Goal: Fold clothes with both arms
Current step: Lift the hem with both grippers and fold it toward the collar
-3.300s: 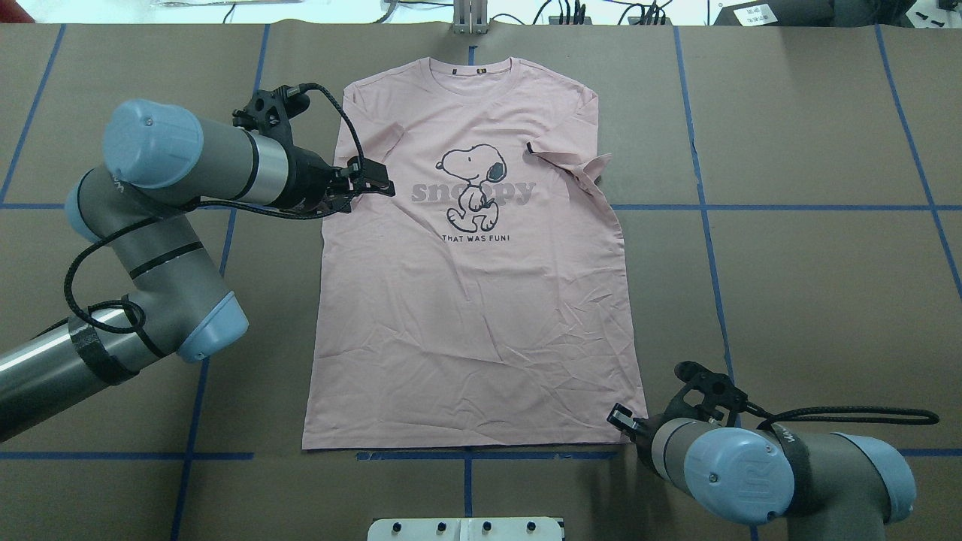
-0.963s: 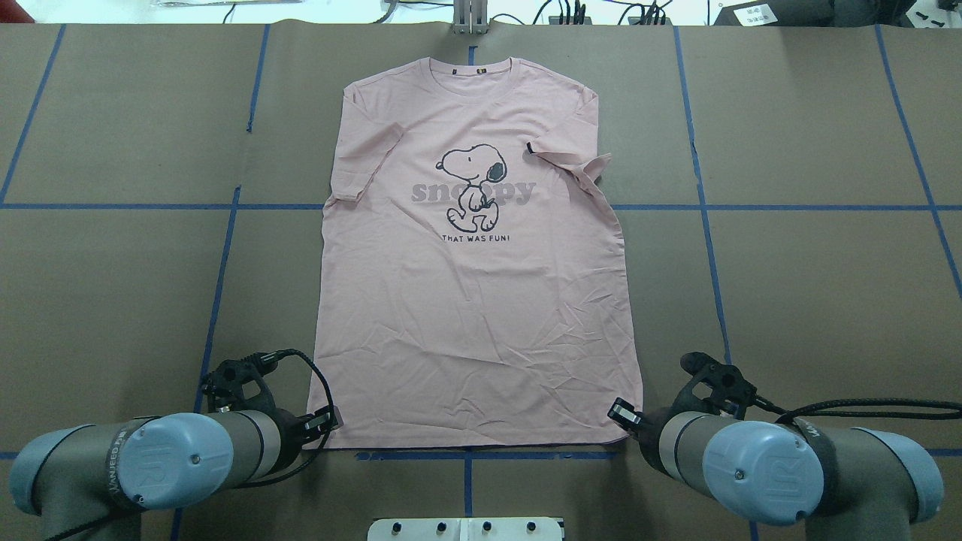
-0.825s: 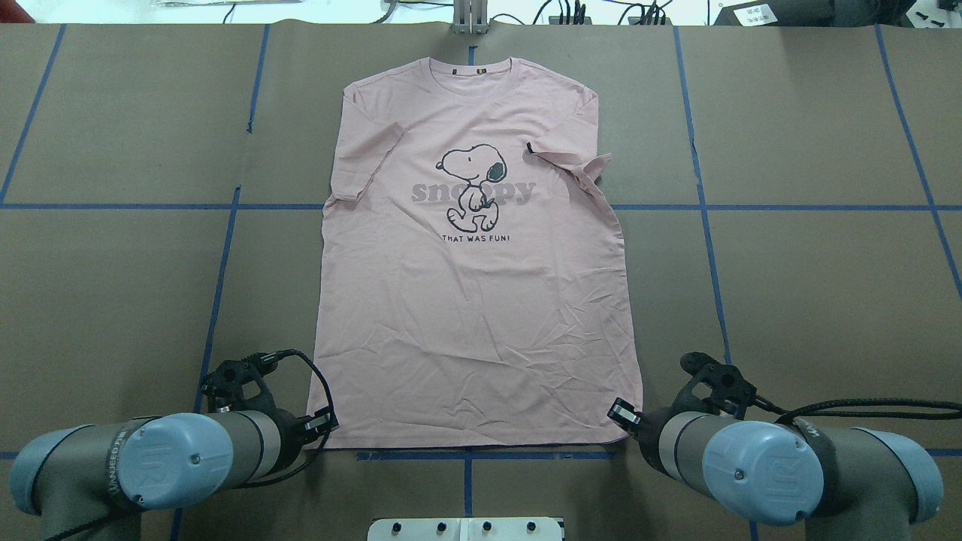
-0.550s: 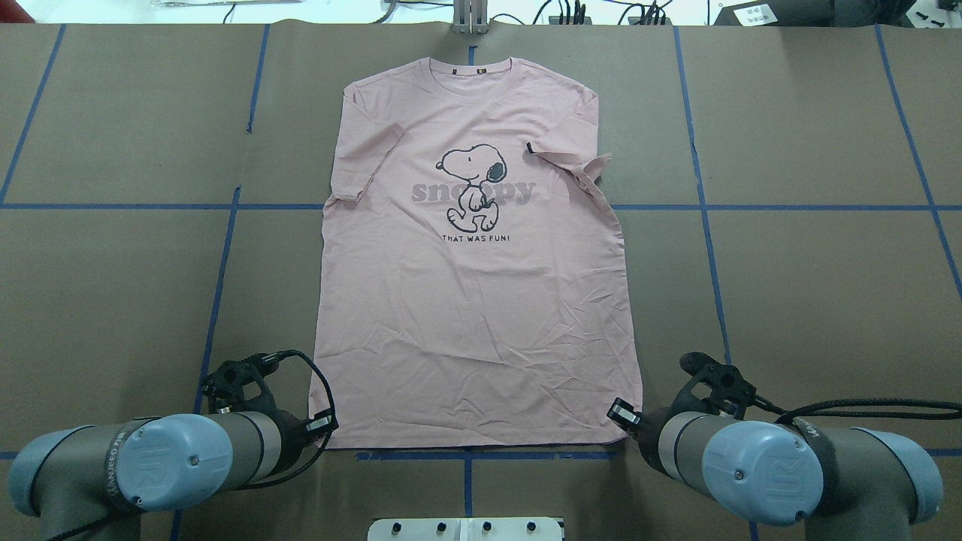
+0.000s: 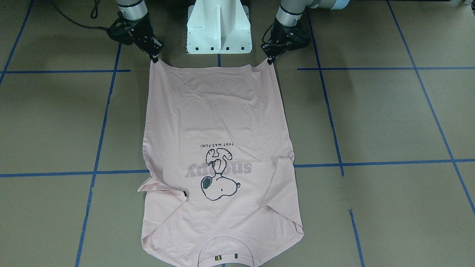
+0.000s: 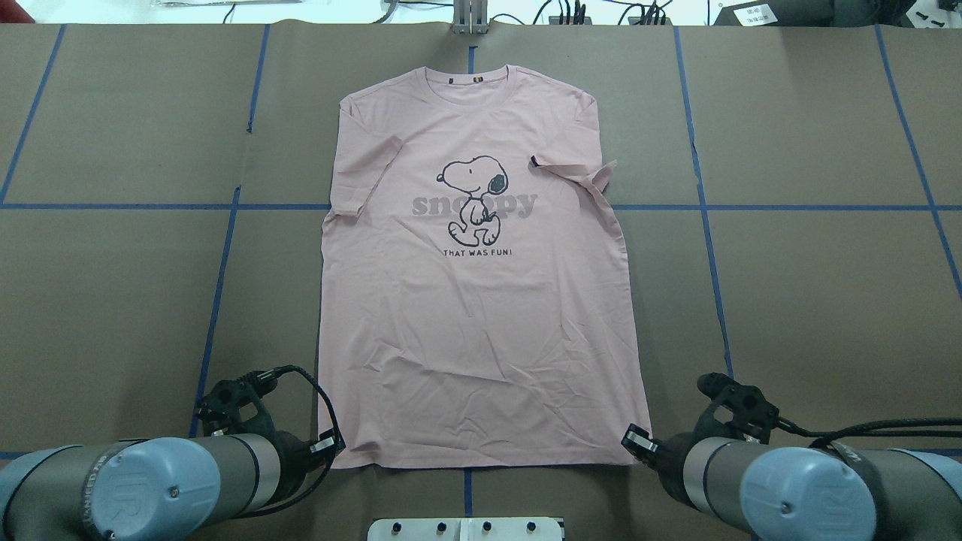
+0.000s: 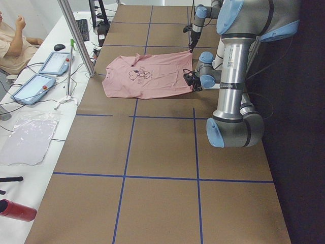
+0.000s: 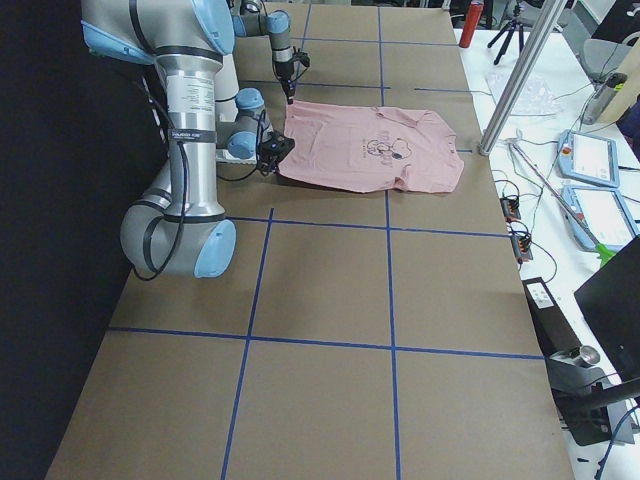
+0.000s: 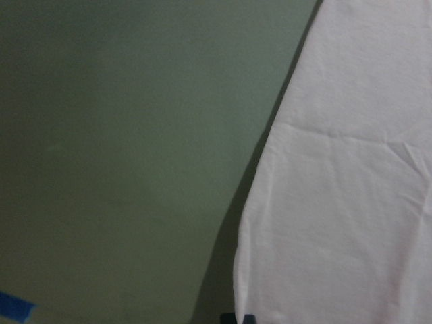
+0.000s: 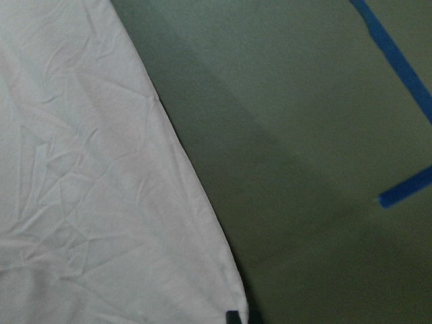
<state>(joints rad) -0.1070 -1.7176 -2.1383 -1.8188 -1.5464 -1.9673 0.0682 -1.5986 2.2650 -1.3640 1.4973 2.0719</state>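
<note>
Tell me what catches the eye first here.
A pale pink T-shirt lies flat and face up on the brown table, with a Snoopy drawing on its chest. Nearest the robot, the left gripper and right gripper each pinch a hem corner.

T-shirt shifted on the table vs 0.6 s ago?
Yes. The T-shirt slid toward the robot: its snoopy lettering now sits level with the blue tape line, having lain just beyond it.
</note>
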